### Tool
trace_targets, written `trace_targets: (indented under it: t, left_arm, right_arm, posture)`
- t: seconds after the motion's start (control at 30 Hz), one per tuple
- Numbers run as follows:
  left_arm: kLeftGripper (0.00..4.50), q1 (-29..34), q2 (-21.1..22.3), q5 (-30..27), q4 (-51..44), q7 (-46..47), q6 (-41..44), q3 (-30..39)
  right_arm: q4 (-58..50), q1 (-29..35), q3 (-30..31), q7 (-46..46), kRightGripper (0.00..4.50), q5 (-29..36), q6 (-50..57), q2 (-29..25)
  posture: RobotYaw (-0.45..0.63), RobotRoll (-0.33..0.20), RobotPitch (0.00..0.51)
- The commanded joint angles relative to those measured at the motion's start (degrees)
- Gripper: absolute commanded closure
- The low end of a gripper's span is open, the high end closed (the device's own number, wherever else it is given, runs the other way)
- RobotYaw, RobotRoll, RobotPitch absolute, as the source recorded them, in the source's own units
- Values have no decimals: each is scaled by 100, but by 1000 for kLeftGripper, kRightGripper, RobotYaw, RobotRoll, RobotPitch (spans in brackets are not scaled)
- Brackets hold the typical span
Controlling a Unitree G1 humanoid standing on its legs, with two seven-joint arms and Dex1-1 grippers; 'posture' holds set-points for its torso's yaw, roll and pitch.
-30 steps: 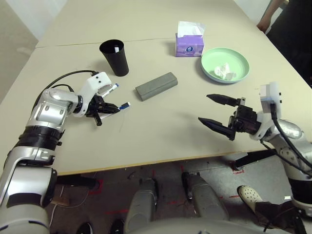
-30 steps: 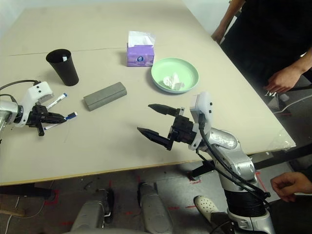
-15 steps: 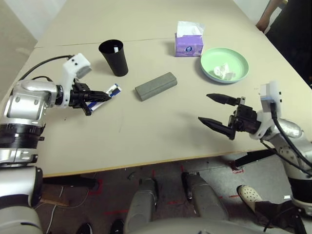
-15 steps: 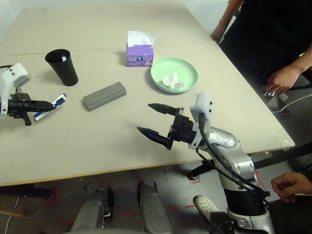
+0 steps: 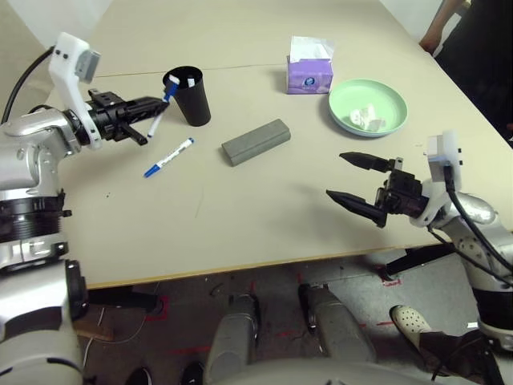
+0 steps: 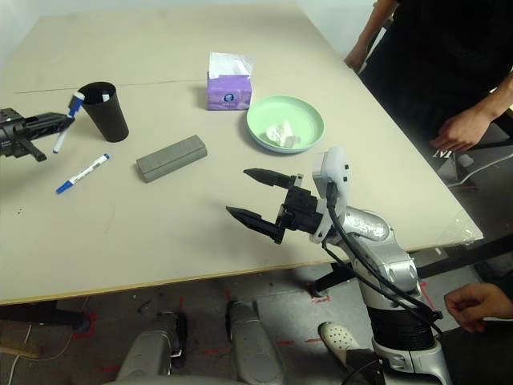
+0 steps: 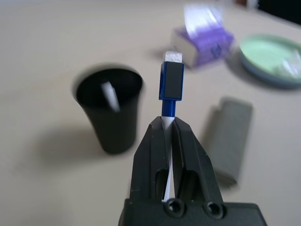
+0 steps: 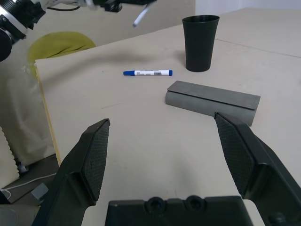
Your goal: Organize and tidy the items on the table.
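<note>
Marker (image 5: 158,115) sits pinched in left pincer (image 5: 157,103) (blue cap beside black cup (image 5: 189,96)).

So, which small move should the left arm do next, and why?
Probably carry the marker slightly further, until it is above the mouth of the black cup, then tip it in. The left gripper has its jaws shut on the marker, raised just beside the cup's rim, and something white already stands inside the cup.
</note>
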Motion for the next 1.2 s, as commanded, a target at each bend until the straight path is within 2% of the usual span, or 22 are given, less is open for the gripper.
trace_targets:
  t: [0.03, 0.27, 0.53, 0.83, 1.2]
  left_arm:
    - [4434, -100, -230, 23, 316, 374, -756, 137]
    - [4434, -779, -666, 385, 1724, 823, -2555, -82]
    - [4434, -1816, -772, 712, 3533, 997, -3884, -281]
    - [4434, -2371, -960, 935, 4757, 1237, -4602, -379]
    - [4434, -2483, -1074, 1087, 5260, 1587, -4838, -375]
  right_arm:
    - [32, -76, 3, -30, 0, -12, 11, 12]
    - [72, -151, -110, -291, 0, 22, 142, 24]
    - [-25, -53, -338, -919, 0, -101, 204, 11]
    - [-471, 376, -514, -1427, 0, -36, 348, -11]
    - [-961, 724, -753, -1632, 0, 175, 679, -71]
  posture:
    - [-176, 0, 174]
    - [-183, 0, 191]
    - [-208, 0, 203]
    - [-253, 0, 224]
    - [-278, 0, 239]
